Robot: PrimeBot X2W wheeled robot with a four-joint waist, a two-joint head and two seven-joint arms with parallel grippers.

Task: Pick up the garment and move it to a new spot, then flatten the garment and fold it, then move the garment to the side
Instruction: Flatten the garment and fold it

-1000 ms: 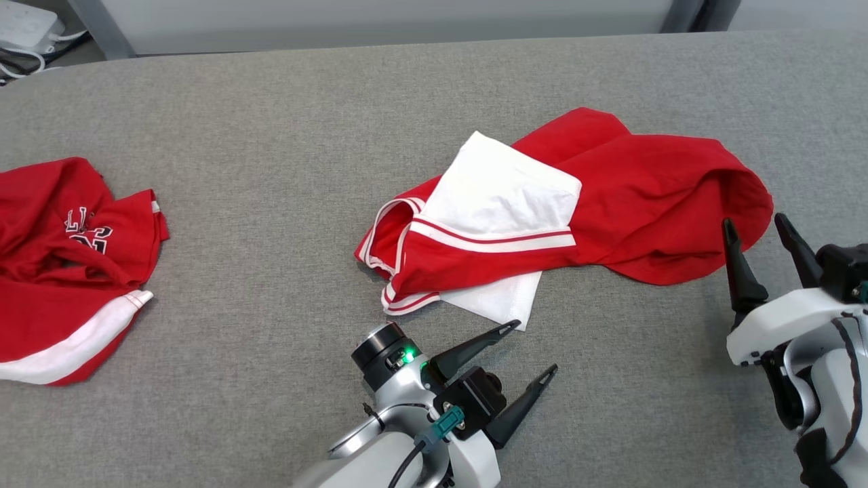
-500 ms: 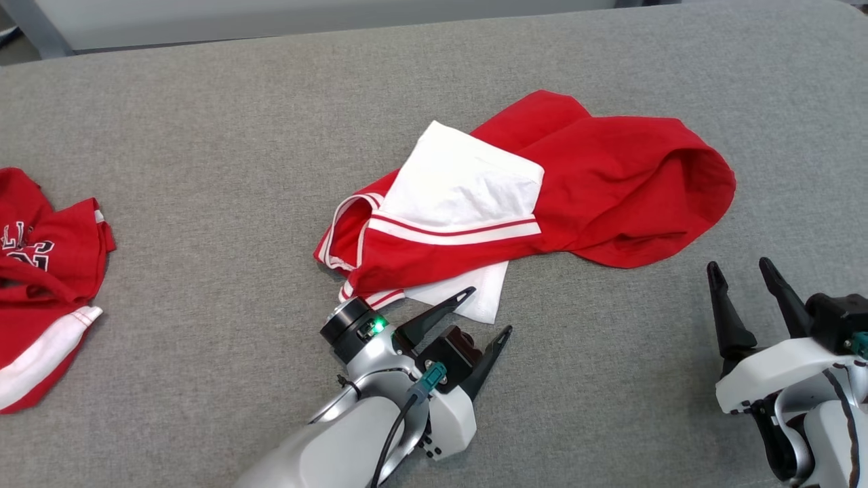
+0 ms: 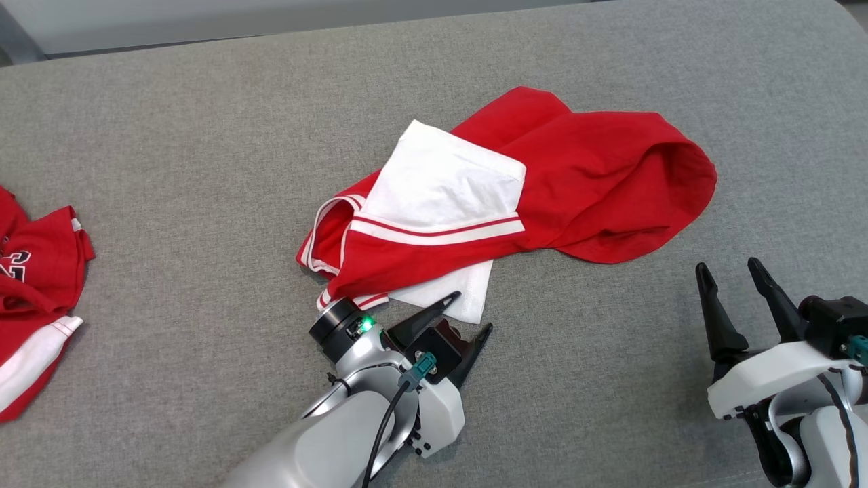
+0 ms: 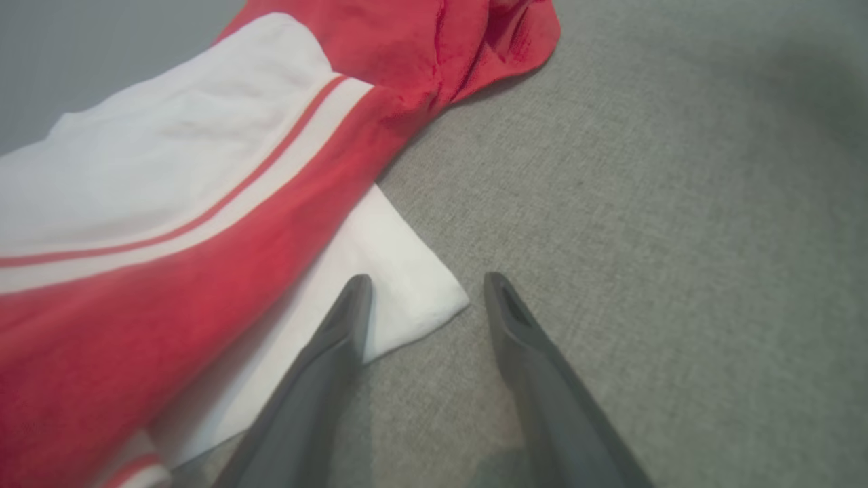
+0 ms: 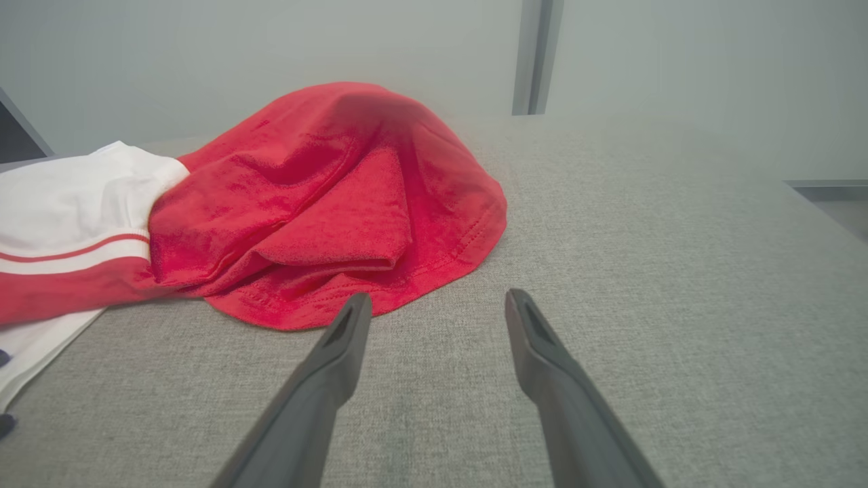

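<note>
A red garment [image 3: 583, 176] with white panels and striped trim lies crumpled mid-table. My left gripper [image 3: 473, 310] is open at its near white corner [image 3: 468, 298]. In the left wrist view the left gripper [image 4: 427, 278] straddles that white corner [image 4: 407, 285], one finger over the cloth, the other over bare table. The red and white garment [image 4: 203, 203] runs up and left from there. My right gripper [image 3: 727, 264] is open, nearer to me than the garment's red right end and apart from it. In the right wrist view the right gripper [image 5: 437, 295] points at the red hem [image 5: 325, 196], a short gap before it.
A second red garment [image 3: 34, 298] with white trim and lettering lies at the left edge of the head view. The grey fabric table [image 3: 203, 169] spreads widely around both garments. Its far edge [image 3: 271, 34] runs along the top, a pale wall behind.
The head camera has turned right, shifting the picture left. My left gripper has advanced onto the garment's white corner. My right gripper has drawn back from the red end.
</note>
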